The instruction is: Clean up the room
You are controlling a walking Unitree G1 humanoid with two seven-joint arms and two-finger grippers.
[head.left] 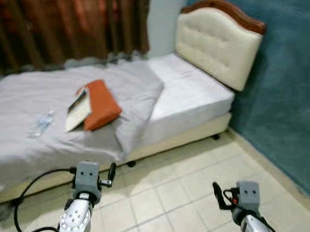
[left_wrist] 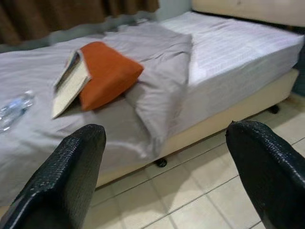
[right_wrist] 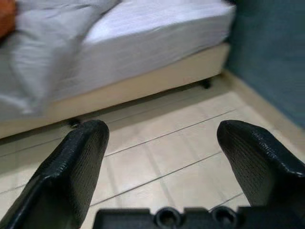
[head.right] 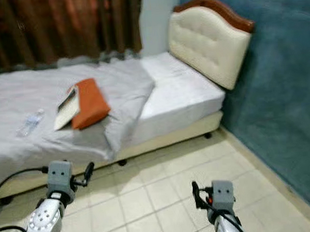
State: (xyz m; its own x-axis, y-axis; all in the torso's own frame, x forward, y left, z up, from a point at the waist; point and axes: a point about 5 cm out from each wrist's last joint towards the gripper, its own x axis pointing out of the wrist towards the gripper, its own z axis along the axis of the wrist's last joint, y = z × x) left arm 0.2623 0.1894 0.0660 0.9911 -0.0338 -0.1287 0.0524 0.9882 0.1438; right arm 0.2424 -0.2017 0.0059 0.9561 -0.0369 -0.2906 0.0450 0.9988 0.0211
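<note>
Left eye view: a bed (head.left: 195, 102) runs from about 9 o'clock toward 2 o'clock, its cream padded headboard (head.left: 216, 45) with a brown wooden rim standing against the blue wall (head.left: 281, 86) at 2 o'clock. A grey blanket (head.left: 52, 99) covers the foot and middle of the mattress; its turned-back corner folds over and droops off the near side at about 7 o'clock, leaving white sheet bare toward the headboard. Brown curtains (head.left: 65, 27) hang behind, at 11 to 12 o'clock.

On the blanket at about 10 o'clock lies an orange pillow (head.left: 101, 103), its long axis running from the far side toward the near edge of the bed. An open book (head.left: 77, 109) leans tent-like against its left side, touching it, pale pages facing outward. Farther left, near 9 o'clock, a clear plastic bottle (head.left: 39, 125) lies on its side, apart from the book.

Beige floor tiles (head.left: 168, 192) lie between the robot and the bed. The left gripper (left_wrist: 164, 167) hovers over them at 7 o'clock, fingers spread and holding nothing, aimed at the pillow. The right gripper (right_wrist: 162, 157) hovers at 5 o'clock, likewise spread wide and empty, aimed at the bed's base.
</note>
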